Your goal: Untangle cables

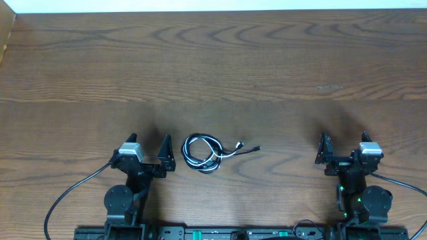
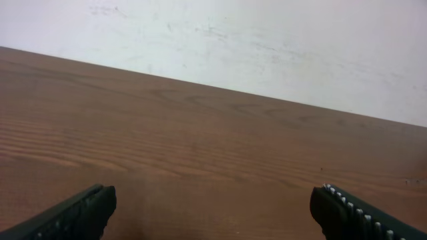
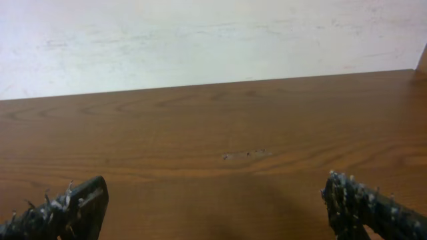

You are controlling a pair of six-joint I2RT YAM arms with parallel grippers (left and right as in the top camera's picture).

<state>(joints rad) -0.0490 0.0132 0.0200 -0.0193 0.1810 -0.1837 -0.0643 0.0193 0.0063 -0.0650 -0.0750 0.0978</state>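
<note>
The cables (image 1: 203, 153) lie in a small coiled bundle of black and white cords on the wooden table, near its front edge. Their plug ends trail right towards (image 1: 248, 148). My left gripper (image 1: 149, 140) stands open just left of the bundle, apart from it. My right gripper (image 1: 343, 140) is open far to the right of the cables. In the left wrist view the left gripper (image 2: 213, 199) has only bare wood between its fingers. The right wrist view shows the right gripper (image 3: 215, 188) the same way. The cables are out of both wrist views.
The wooden table (image 1: 213, 67) stretches back to a white wall (image 2: 267, 47). A small scuff mark (image 3: 245, 155) shows on the wood ahead of the right gripper. Thick black arm wires (image 1: 70, 193) run along the front edge by both bases.
</note>
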